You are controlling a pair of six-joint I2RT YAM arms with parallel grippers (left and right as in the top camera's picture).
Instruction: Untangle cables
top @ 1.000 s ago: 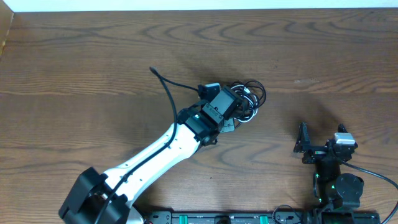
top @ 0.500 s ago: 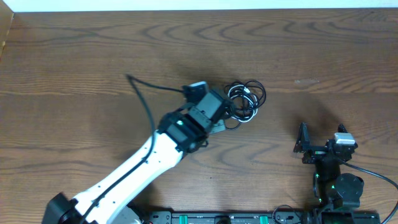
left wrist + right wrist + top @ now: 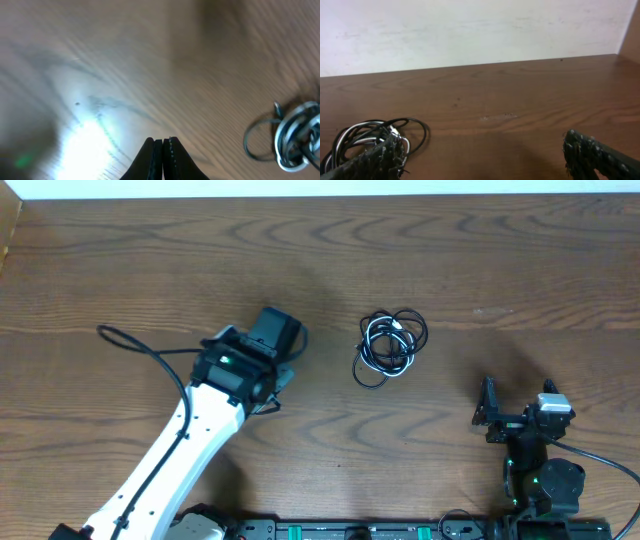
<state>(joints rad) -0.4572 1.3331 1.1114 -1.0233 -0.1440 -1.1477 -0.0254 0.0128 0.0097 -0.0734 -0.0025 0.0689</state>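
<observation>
Left gripper (image 3: 162, 146): fingers pressed together. We see nothing between them, and the tips sit over bare wooden table (image 3: 150, 260).
Right gripper (image 3: 480, 147): jaws spread as wide as they go and empty, sitting low over the table.
Cables (image 3: 392, 343), where: one small bunch lies flat on the table, well apart from both grippers. From the left gripper it is off to the right and slightly ahead. From the right gripper it is ahead and to the left, partly behind that side's finger.
Make-up: several thin black cords and a white cord (image 3: 383, 352), coiled in overlapping loops. There is a small pale bit in the middle, too small for us to name.
Handling, our judgement: light, limp and thin. The cords will not keep their shape, and pulling one strand will likely drag the whole bunch across the wood. The smooth jackets may slide through a pinch. We see nothing fragile beyond the small plug ends.
Where to take hold, our judgement: the black loop (image 3: 362, 372) standing clear of the bunch on the side nearest the left gripper. It is a single strand with table showing through it, so fingers can close on it alone. We would have the other gripper hold the dense middle down.
Caution: the left jaws must open before any grab.
</observation>
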